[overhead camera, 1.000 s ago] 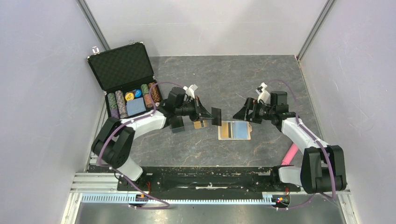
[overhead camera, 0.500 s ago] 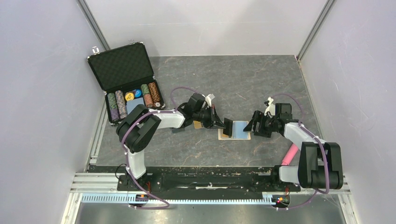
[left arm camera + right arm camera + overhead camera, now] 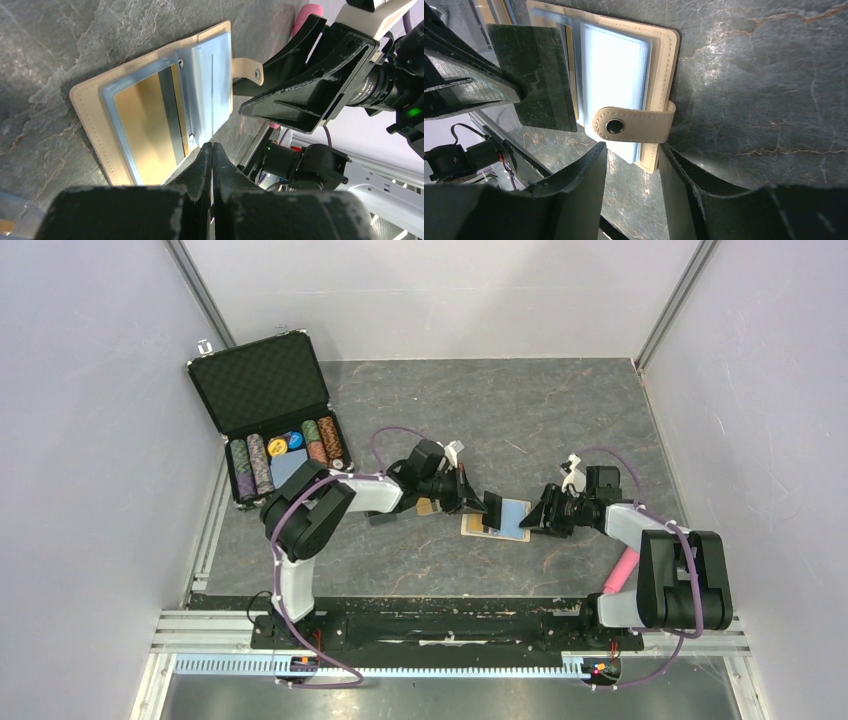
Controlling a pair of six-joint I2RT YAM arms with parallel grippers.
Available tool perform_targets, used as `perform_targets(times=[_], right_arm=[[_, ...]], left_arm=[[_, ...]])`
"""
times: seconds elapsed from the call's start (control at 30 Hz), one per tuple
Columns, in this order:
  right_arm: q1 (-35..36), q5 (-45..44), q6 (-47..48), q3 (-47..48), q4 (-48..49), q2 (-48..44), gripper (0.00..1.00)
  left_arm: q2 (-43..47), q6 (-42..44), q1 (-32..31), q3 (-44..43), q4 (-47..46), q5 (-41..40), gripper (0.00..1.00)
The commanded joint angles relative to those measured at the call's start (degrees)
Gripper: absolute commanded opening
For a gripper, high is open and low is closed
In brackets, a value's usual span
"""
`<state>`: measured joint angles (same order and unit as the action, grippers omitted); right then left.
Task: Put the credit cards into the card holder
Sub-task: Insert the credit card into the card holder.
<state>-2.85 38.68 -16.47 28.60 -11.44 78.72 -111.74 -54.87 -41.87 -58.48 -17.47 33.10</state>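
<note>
Lying open on the grey table (image 3: 450, 410), the tan card holder (image 3: 470, 527) is found near the middle of the surface, between the 2 grippers, with its blue lining and clear sleeves turned upward. The gold-orange credit card (image 3: 145, 125) is seen tucked inside a clear sleeve on one half of the holder. The black credit card (image 3: 536, 75) is pinched between the fully closed fingers of the left gripper (image 3: 212, 149) and is held on edge over the holder, close to the fold; whether its free edge touches a sleeve cannot be told. The right gripper (image 3: 538, 519) is set low at the opposite side of the holder, its jaws partly apart, with the holder's edge just below the snap tab (image 3: 634, 125) lying in the gap between them. No firm grip on that edge can be made out. An open black case (image 3: 262, 380) of poker chips is placed at the far left corner of the table, well apart from the holder.
</note>
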Motion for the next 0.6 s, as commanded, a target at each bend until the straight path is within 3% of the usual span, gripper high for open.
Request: perform_targets(times=[0.0,0.37,0.57], right_arm=[[0.1,-0.6,0.2,-1.3,-0.7,1.1,0.45],[0.1,-0.4,0.2,-1.4,-0.6,1.6,0.42],[0.1,-0.4,0.3,-1.4,-0.6,1.5,0.4]], left_arm=[[-2.0,0.3,-0.4,-2.9,-0.2,-1.1,0.02],[-1.8,5.6,-0.9,-6.0,8.9,-3.7,0.02],[2.7,10.9,-1.5,-7.4,18.7,-10.4,0.02]])
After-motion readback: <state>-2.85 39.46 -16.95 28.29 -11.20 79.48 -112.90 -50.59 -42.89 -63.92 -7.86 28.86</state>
